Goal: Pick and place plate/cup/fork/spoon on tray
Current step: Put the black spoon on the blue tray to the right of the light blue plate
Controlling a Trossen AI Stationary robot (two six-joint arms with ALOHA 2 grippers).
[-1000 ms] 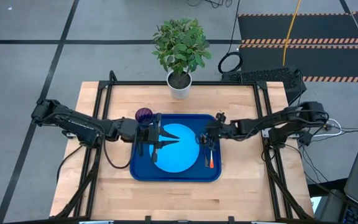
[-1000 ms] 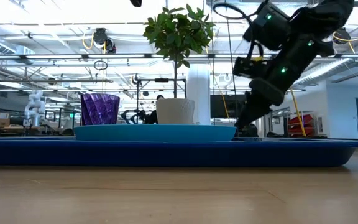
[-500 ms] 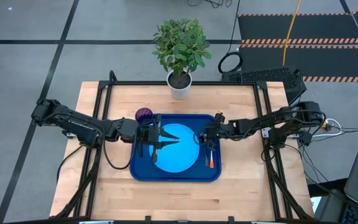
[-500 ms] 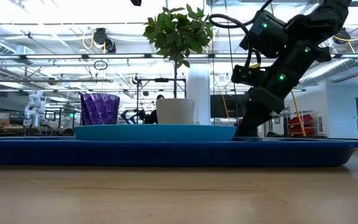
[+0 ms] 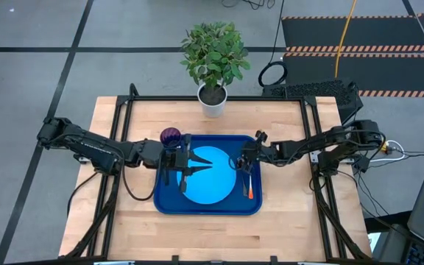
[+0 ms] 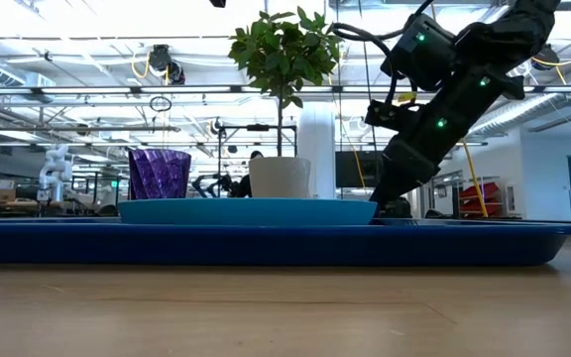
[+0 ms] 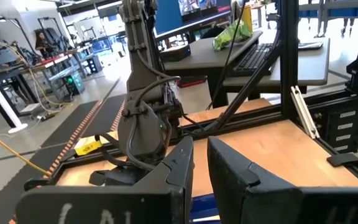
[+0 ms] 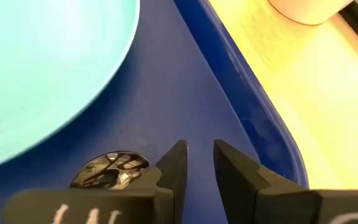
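The dark blue tray lies mid-table with the light-blue plate on its floor. The purple cup stands upright at the tray's far-left corner. The orange-handled fork lies on the tray's floor to the right of the plate. The spoon's bowl lies on the tray's floor beside my right gripper, which is low over the tray's right part, fingers a narrow gap apart with nothing between them. My left gripper waits over the plate's left part, its fingers a narrow gap apart and empty.
A white pot with a green plant stands at the table's far edge behind the tray. Bare wood shows to the left, the right and the near side of the tray. Black frame rails run along the table's sides.
My right arm's wrist has dipped and then shifted a little toward the table's left, while its fingertips stay low at the tray's floor. The plate, cup and fork have not moved.
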